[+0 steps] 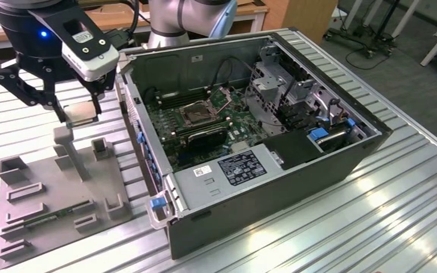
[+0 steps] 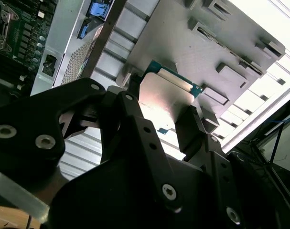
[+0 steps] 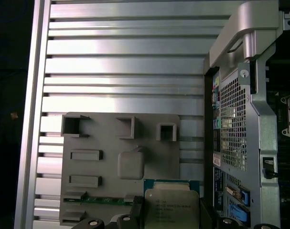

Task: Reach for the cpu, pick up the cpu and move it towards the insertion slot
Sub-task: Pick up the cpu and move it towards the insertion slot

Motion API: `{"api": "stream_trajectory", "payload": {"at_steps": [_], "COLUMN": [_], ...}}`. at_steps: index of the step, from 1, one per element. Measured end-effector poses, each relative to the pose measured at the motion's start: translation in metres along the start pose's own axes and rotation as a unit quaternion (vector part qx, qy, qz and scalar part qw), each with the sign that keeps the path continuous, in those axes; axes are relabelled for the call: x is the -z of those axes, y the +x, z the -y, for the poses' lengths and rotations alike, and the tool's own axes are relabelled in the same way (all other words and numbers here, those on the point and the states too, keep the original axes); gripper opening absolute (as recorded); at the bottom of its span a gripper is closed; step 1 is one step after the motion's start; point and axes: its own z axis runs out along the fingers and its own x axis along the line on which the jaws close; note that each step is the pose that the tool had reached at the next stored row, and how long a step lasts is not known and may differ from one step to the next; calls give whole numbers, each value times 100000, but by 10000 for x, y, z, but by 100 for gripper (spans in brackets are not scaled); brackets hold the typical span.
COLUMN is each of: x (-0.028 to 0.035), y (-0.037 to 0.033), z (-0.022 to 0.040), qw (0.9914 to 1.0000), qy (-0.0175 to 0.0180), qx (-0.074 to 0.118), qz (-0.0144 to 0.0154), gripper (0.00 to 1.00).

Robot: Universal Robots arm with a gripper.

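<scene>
We see the claw [image 1: 80, 117] closed on the cpu [image 1: 79, 111], its two black fingers [image 2: 129, 112] pinching opposite edges so the pale metal top faces up and the chip sits level. In the second wrist view the cpu [image 2: 166, 95] lies squarely between them. It hangs above the grey fixture [image 1: 59, 199] at the exterior view's left, just over a tall pedestal [image 1: 63, 135], and we judge it lifted clear of its seat. The edge grip makes sense to us: it leaves the underside untouched and free to meet the socket. The insertion slot [image 1: 200, 112] lies well apart to the exterior view's right, inside the open computer case [image 1: 279, 187] on the slatted table [image 1: 408, 187]. The arm [image 1: 192, 17] reaches over from the far side with the wrist pointing straight down, holding the chip parallel to the board.
</scene>
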Motion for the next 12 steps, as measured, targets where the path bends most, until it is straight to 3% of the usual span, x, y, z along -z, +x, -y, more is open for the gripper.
{"api": "stream_trajectory", "payload": {"at_steps": [6,12], "x": [0,0], "y": [-6,-55], "z": [0,1], "qw": [100000,100000], "qy": [0,3], "qx": [10,6], "qz": [0,-2], "gripper": [54,54]}}
